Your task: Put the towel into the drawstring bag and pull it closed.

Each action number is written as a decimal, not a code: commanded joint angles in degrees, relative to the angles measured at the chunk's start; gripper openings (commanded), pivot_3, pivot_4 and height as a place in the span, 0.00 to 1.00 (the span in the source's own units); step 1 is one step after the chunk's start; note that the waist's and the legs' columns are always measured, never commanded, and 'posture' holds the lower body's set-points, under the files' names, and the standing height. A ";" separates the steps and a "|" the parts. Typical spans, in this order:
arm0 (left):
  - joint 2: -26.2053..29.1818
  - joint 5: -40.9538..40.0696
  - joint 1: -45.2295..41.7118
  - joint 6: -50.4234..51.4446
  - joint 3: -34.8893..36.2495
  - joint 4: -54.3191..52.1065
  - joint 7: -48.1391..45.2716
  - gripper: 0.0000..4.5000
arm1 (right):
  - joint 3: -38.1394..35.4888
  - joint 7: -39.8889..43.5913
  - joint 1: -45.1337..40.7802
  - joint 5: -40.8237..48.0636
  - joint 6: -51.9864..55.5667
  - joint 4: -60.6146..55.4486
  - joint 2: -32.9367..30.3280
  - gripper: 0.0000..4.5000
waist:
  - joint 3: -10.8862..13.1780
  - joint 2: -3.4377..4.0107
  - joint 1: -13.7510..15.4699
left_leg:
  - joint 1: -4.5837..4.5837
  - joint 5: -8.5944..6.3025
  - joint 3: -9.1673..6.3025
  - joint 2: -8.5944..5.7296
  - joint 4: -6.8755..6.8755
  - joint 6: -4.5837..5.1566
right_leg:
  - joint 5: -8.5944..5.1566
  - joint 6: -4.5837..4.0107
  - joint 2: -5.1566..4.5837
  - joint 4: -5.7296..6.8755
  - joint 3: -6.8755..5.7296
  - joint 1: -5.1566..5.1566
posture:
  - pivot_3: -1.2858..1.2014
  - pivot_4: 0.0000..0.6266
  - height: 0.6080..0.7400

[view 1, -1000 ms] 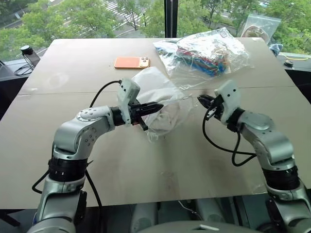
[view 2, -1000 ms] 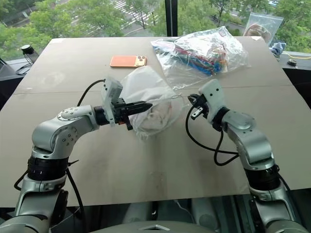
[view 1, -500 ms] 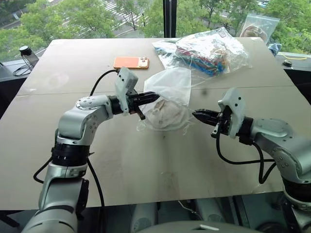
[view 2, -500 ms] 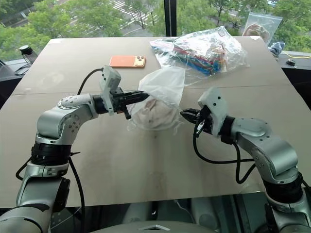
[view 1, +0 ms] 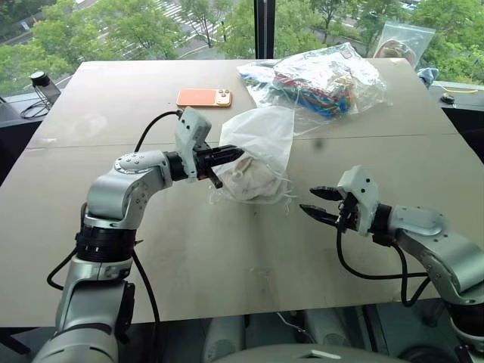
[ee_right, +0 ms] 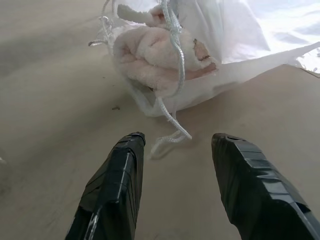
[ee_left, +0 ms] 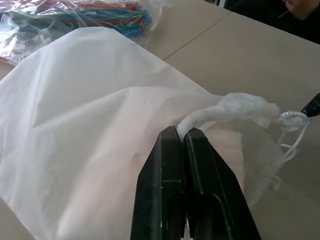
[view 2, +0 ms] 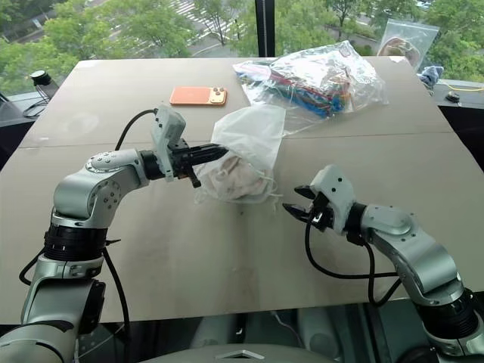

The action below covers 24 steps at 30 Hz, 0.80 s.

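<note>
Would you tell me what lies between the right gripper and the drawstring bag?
Only bare table and the bag's loose white cords, as the right wrist view shows; the open right gripper sits just short of the drawstring bag.

The drawstring bag (view 1: pixel 257 147) veils most of the towel (ee_right: pixel 160 55) inside.

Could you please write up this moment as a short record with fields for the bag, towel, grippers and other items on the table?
bag: white drawstring bag lying on the table, mouth gathered, cords trailing loose
towel: towel inside the bag, seen through the fabric
left gripper: left gripper shut on the bag's gathered mouth
right gripper: right gripper open, apart from the bag, holding nothing
other items: orange phone; clear plastic bag of colourful things at the far side
</note>
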 commanded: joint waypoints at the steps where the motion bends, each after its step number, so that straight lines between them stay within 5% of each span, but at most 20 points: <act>1: 0.24 -0.36 -0.64 -0.15 1.41 -2.35 0.03 0.00 | 2.83 -1.27 -1.76 -3.21 -3.65 1.61 1.92 0.53 | 0.00 0.00 -0.02 | 0.00 0.00 0.00 0.00 0.00 0.00 | 0.00 0.00 0.01 0.00 0.00 0.00 | 0.52 0.24 1.00; 15: 0.42 -0.21 -1.05 0.34 1.15 -2.82 -0.17 0.00 | 6.97 -4.23 -6.84 -9.69 -6.87 11.98 10.05 0.53 | 0.00 0.00 0.24 | -0.03 0.00 -0.01 0.00 0.04 0.00 | 0.01 -0.01 -0.01 0.01 -0.02 0.00 | 0.52 0.24 1.00; 18: 0.31 -0.11 -1.09 0.20 1.16 -2.74 -0.10 0.00 | 7.15 -4.74 -7.55 -10.46 -7.22 13.43 11.35 0.38 | 0.00 0.00 0.19 | -0.03 0.00 -0.02 0.00 0.04 0.00 | 0.01 -0.01 -0.01 0.02 -0.02 0.00 | 0.52 0.24 1.00; 21: 0.16 -0.10 -1.00 0.06 1.29 -2.84 0.12 0.00 | 5.97 -5.97 -7.29 -10.94 -7.04 13.38 12.34 0.05 | 0.00 0.00 0.19 | -0.03 0.00 -0.01 0.00 0.04 0.00 | 0.01 -0.01 -0.01 0.02 -0.02 0.00 | 0.52 0.24 1.00; 24: 0.10 -0.06 -0.84 -0.16 1.62 -2.79 0.42 0.00 | 3.24 -7.55 -5.89 -10.87 -5.97 10.88 11.98 0.01 | 0.00 0.00 0.22 | -0.03 0.00 -0.01 0.00 0.04 0.00 | 0.01 -0.01 -0.02 0.02 -0.02 0.00 | 0.52 0.24 1.00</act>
